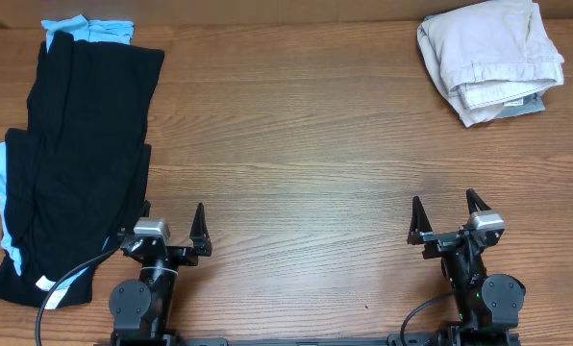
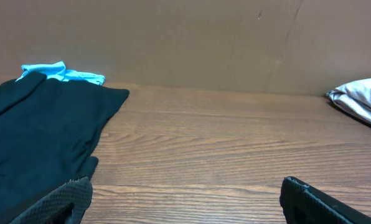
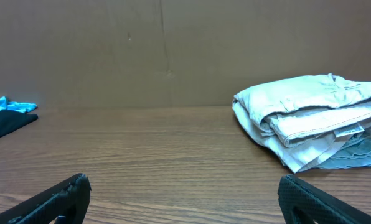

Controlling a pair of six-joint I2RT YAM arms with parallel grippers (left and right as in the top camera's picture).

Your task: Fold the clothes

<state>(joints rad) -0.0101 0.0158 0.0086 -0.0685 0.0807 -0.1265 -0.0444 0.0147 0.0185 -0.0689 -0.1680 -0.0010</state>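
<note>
Sprawling down the left side of the brown wooden table [image 1: 296,144] was the limp black cloth garment [image 1: 85,163], with light blue cloth [image 1: 89,27] peeking out underneath. The left gripper [image 1: 173,229] was raised at the near edge just beside it, pointing forward, spread wide and empty. The right gripper [image 1: 444,216] was parked the same way, jaws apart. A folded beige cloth stack [image 1: 488,58] sat in the far right corner.

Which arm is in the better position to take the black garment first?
The left, probably. The left gripper stands open just beside the black garment, which lies on the table's left side. The right gripper, also open, is far across the table.
</note>
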